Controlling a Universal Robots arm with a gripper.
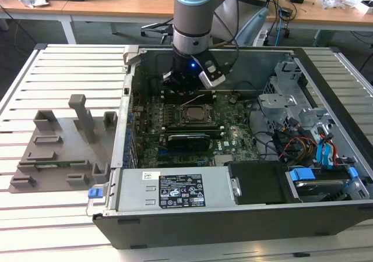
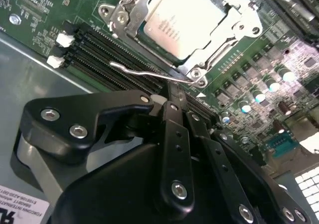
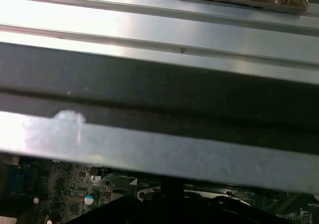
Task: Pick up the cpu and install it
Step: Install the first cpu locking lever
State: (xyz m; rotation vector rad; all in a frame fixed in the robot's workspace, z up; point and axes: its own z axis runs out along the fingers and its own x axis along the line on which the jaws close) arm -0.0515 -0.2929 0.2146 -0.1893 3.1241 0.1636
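Gripper [image 2: 172, 97] fingers pressed together, empty, just beside the cpu [image 2: 182, 22] seated in its socket frame [image 2: 199, 67].

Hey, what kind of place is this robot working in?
Likely a lab or workshop for computer assembly: an open computer case lies on a slatted metal table, wooden desks with cables stand behind, and the cpu sits in its socket.
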